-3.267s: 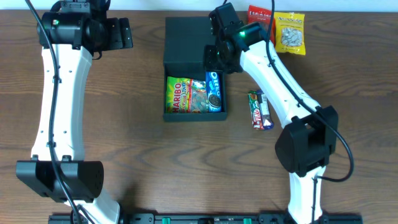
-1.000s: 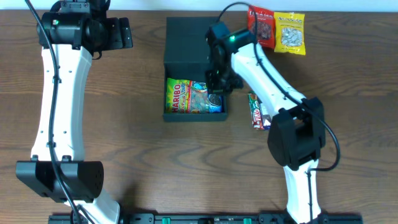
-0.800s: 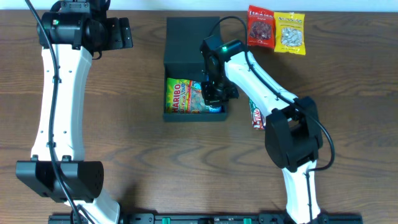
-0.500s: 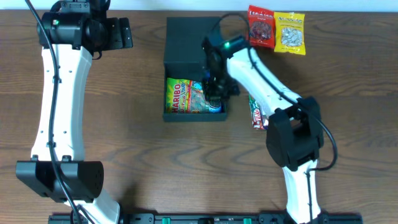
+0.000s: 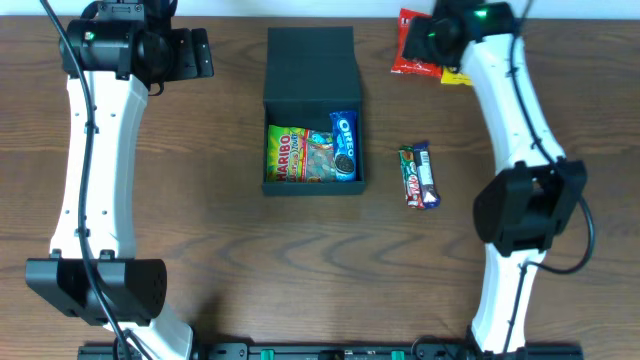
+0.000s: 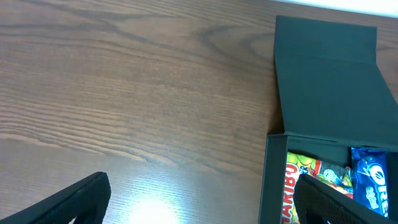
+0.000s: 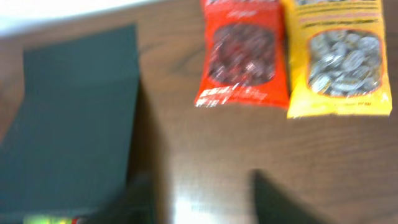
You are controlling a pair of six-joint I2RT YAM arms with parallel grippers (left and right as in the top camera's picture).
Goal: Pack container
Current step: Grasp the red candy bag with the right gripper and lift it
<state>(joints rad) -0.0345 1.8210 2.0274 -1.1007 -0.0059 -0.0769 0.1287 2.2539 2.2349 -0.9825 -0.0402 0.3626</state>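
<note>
Right wrist shows one container [image 7: 74, 118], two packets [image 7: 242, 59] [image 7: 339, 59].

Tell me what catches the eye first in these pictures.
The dark container lies open mid-table, with a bright Haribo bag and a blue Oreo pack inside. At the far right edge the right pincer hovers by a red packet and a yellow packet. A candy bar lies right of the container.

The left arm extends toward 12 o'clock; the left pincer [image 5: 192, 53] points to 3 o'clock, fingers spread wide. The right arm stretches toward 12 o'clock; the right pincer [image 5: 428, 32] is parted.
</note>
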